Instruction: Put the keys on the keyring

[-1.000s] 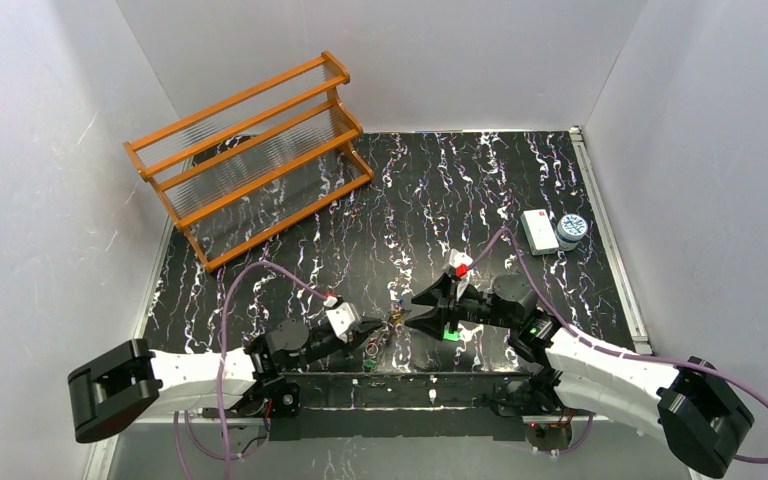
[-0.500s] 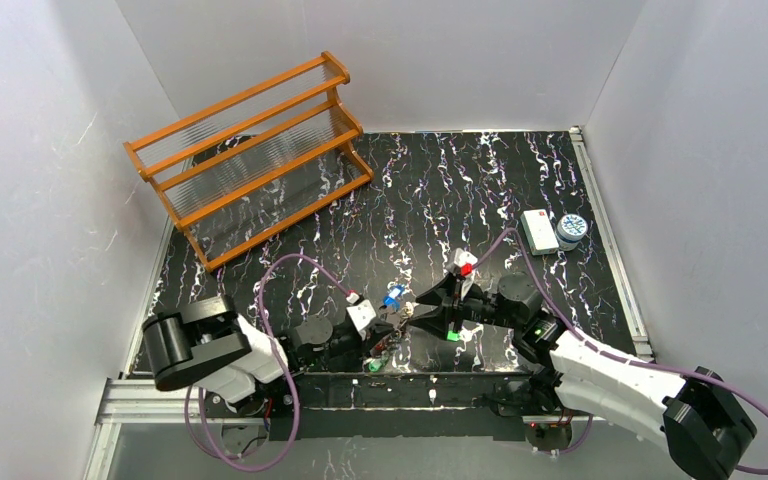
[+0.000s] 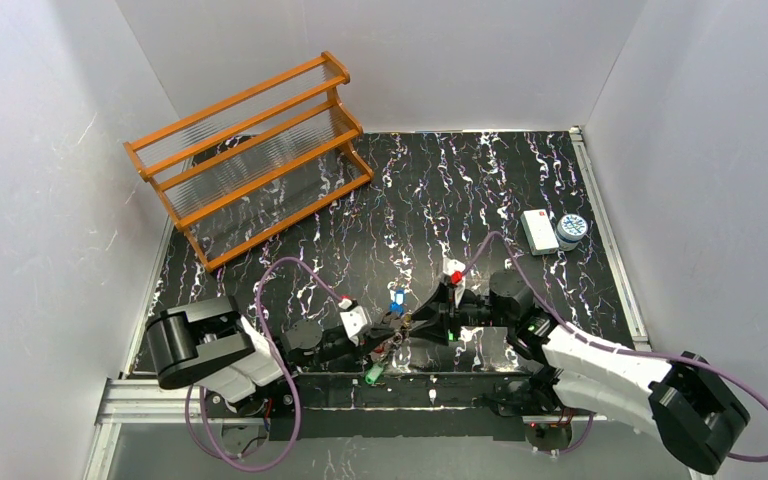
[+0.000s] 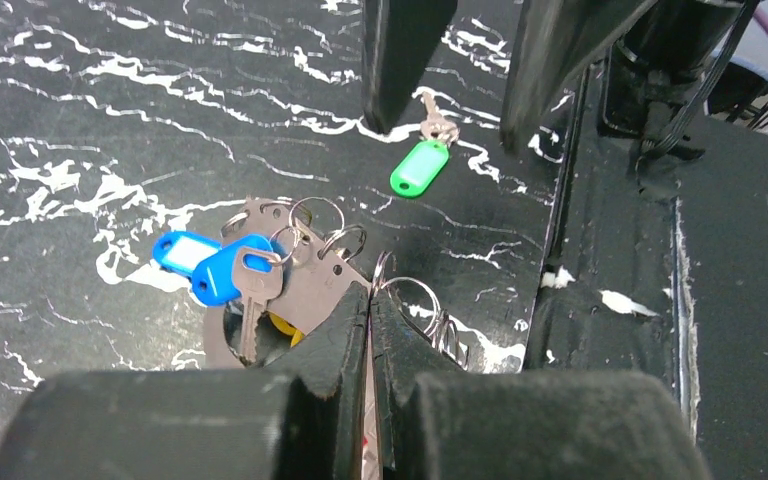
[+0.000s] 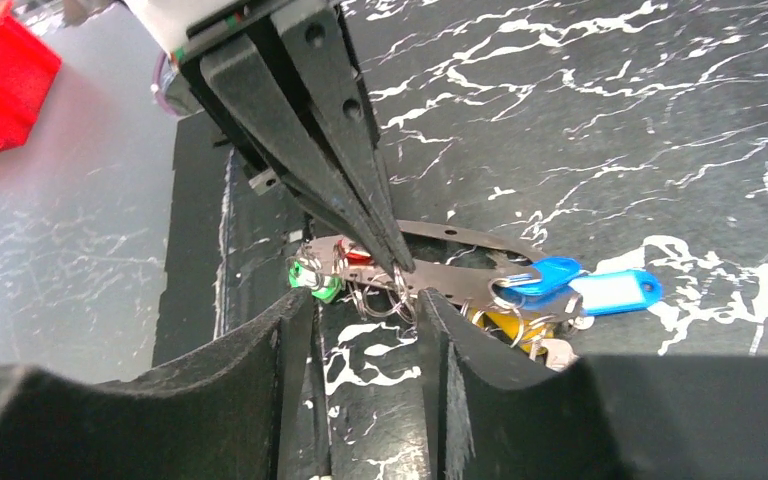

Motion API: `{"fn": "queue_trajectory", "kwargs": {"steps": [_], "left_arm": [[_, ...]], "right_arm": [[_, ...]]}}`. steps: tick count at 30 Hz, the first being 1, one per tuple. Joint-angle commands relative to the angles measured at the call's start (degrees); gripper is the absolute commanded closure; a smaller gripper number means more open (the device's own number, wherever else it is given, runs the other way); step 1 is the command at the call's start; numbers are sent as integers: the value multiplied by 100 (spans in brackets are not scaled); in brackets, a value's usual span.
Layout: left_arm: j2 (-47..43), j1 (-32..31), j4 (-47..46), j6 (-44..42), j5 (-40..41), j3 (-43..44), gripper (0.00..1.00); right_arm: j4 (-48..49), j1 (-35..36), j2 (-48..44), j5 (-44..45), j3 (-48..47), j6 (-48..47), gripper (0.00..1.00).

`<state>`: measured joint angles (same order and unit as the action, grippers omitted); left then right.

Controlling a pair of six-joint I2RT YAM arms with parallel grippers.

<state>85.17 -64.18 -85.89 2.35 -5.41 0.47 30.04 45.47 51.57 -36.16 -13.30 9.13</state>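
My left gripper [image 4: 370,296] is shut on the edge of the keyring [image 4: 305,285], a flat grey oval loop held just above the table. Two blue-tagged keys [image 4: 222,270] and a yellow tag [image 4: 280,326] hang on it by small split rings. A loose green-tagged key [image 4: 420,166] lies on the table beyond. My right gripper [image 5: 363,302] is open and empty, its fingers either side of the split rings under the keyring [image 5: 460,278], facing the left gripper's fingers [image 5: 350,190]. In the top view the two grippers meet [image 3: 392,326] [image 3: 416,322] near the front edge, with the blue tag [image 3: 397,297] above.
A green tag [image 3: 372,375] lies by the black front strip [image 3: 430,385]. An orange wooden rack [image 3: 250,150] stands at the back left. A white box [image 3: 538,230] and a round tin [image 3: 571,230] sit at the right edge.
The left arm has folded up and shifted right, lowering the keyring slightly. The right gripper has edged toward the front.
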Motion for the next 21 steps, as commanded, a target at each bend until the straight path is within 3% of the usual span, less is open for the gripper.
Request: {"fn": "queue_trajectory", "kwargs": {"steps": [1, 5, 10, 21], "left_arm": [[-310, 20, -1008, -196, -127, -184, 100], [-497, 20, -1001, -183, -134, -277, 100], [-614, 20, -1000, -162, -102, -359, 100], [-744, 20, -1000, -106, -132, -394, 100]], "right_arm": [[470, -13, 337, -683, -283, -163, 52], [590, -12, 790, -1174, -502, -198, 59], [823, -12, 1108, -1378, -614, -221, 59], [561, -12, 1291, -1043, -667, -601, 63]]}}
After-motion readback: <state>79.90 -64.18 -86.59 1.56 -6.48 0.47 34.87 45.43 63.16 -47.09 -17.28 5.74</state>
